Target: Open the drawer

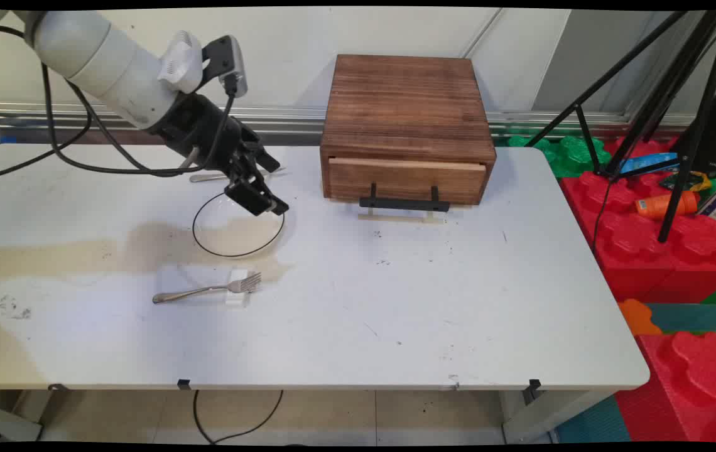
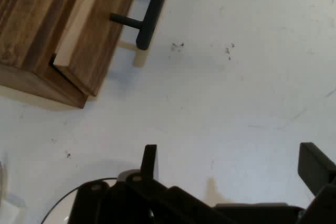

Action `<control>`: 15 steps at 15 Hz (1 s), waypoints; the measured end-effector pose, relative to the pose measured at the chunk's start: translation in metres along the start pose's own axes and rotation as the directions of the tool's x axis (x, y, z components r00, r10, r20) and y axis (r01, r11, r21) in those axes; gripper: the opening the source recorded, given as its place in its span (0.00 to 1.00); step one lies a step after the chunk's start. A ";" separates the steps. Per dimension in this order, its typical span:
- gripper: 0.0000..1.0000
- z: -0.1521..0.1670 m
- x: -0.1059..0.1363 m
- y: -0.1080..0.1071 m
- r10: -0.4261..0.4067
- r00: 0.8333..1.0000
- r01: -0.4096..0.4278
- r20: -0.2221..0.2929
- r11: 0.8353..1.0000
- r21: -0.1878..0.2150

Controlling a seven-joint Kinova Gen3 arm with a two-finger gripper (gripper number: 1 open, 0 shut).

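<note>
My gripper (image 1: 265, 187) hangs open just above the far right rim of a white plate with a thin black edge (image 1: 232, 242), with nothing between its fingers. In the hand view the gripper (image 2: 231, 169) is spread wide over bare table, and a sliver of the plate's black edge (image 2: 59, 204) shows at the bottom left. A silver fork (image 1: 207, 290) lies in front of the plate, its tines on a small white block (image 1: 238, 297). Behind the gripper a silver utensil handle (image 1: 206, 178) lies on the table, its end hidden by the hand.
A wooden box (image 1: 406, 119) with one shut drawer and a black bar handle (image 1: 404, 203) stands at the back, right of the gripper; the box (image 2: 47, 30) and its handle (image 2: 152, 11) also show in the hand view. A black tripod (image 1: 678, 113) and red blocks (image 1: 666, 251) stand beyond the table's right edge.
</note>
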 end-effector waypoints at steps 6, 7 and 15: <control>1.00 0.017 0.031 0.003 -0.041 0.999 0.041 0.001 0.997 0.058; 1.00 0.022 0.039 0.005 -0.049 0.999 0.048 0.003 0.997 0.068; 1.00 0.068 0.095 0.011 0.004 0.999 -0.009 0.049 0.995 0.097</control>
